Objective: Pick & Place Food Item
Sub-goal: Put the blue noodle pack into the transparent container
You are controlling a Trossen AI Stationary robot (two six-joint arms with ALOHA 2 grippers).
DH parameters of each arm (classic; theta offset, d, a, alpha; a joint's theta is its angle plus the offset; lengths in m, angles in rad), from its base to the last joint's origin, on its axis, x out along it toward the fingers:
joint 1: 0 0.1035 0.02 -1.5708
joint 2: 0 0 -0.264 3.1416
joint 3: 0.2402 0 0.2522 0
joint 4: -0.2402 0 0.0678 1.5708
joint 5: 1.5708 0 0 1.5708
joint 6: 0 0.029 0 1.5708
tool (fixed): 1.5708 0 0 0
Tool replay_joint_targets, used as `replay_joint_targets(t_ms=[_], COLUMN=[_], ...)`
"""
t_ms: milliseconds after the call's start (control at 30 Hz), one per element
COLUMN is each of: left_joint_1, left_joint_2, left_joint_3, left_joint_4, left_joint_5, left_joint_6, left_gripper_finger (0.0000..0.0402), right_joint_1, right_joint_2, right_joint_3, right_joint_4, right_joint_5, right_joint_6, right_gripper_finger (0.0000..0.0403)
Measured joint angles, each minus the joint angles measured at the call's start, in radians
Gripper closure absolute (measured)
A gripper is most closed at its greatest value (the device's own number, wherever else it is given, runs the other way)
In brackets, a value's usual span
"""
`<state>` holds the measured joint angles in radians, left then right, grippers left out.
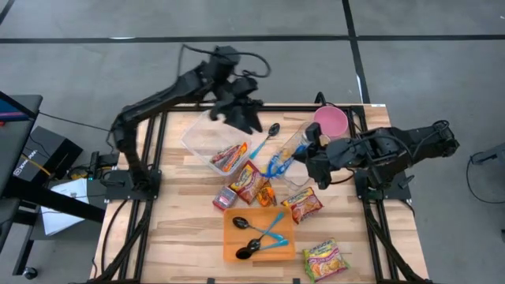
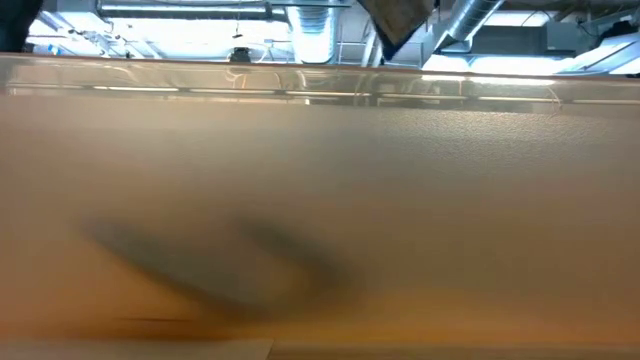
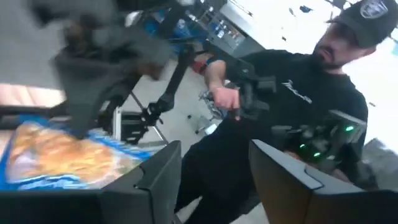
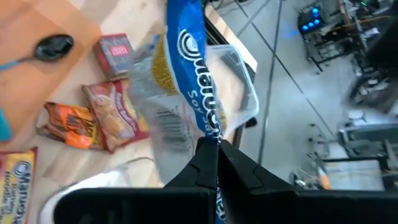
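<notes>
Right gripper (image 4: 214, 163), fingers clamped on a blue-and-clear plastic pasta bag (image 4: 189, 74), holds it mid-counter; left gripper (image 1: 246, 118), fingers parted and empty, hovers at twelve o'clock over the clear plastic bin (image 1: 201, 138) already holding at least two packets, with many packets left.

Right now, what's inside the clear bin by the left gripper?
At least two snack packets, one dark red and one orange, lie in the clear bin. The left gripper overhangs its far corner, so whatever sits beneath it is hidden.

My wooden tabletop (image 1: 189, 229) carries snack packets (image 1: 251, 182), an orange tray (image 1: 233, 234), a clear tub (image 1: 199, 139) and a pink cup (image 1: 331, 121).
</notes>
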<state>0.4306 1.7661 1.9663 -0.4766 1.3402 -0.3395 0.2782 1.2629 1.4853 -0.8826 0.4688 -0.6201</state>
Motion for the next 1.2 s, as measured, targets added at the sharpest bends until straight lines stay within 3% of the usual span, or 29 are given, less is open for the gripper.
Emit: replay_joint_targets(t_ms=[133, 300, 433, 633, 800, 1200], left_joint_1=[-0.003, -0.037, -0.084, -0.151, -0.188, -0.211], left_joint_2=[-0.142, -0.321, -0.427, -0.514, -0.537, -0.534], left_joint_3=[0.000, 0.002, 0.002, 0.002, 0.001, 0.001], left_joint_4=[-0.039, -0.180, -0.284, -0.360, -0.436, -0.511], left_joint_5=[-0.118, -0.330, -0.590, -0.783, -0.868, -0.888], left_joint_6=[0.055, 0.237, 0.311, 0.310, 0.308, 0.308], left_gripper_finger=[0.0273, 0.0386, 0.0396, 0.0400, 0.0401, 0.0401], right_joint_1=[-0.048, -0.135, -0.218, -0.326, -0.399, -0.493], right_joint_2=[0.024, 0.102, 0.221, 0.432, 0.604, 0.919], right_joint_3=[0.000, 0.015, 0.103, 0.312, 0.491, 0.754], right_joint_4=[0.037, 0.153, 0.186, 0.207, 0.220, 0.214], right_joint_5=[-0.061, -0.174, -0.274, -0.382, -0.425, -0.499], right_joint_6=[-0.035, -0.131, -0.182, -0.229, -0.229, -0.227], right_gripper_finger=[0.0403, 0.0403, 0.0403, 0.0403, 0.0403, 0.0403])
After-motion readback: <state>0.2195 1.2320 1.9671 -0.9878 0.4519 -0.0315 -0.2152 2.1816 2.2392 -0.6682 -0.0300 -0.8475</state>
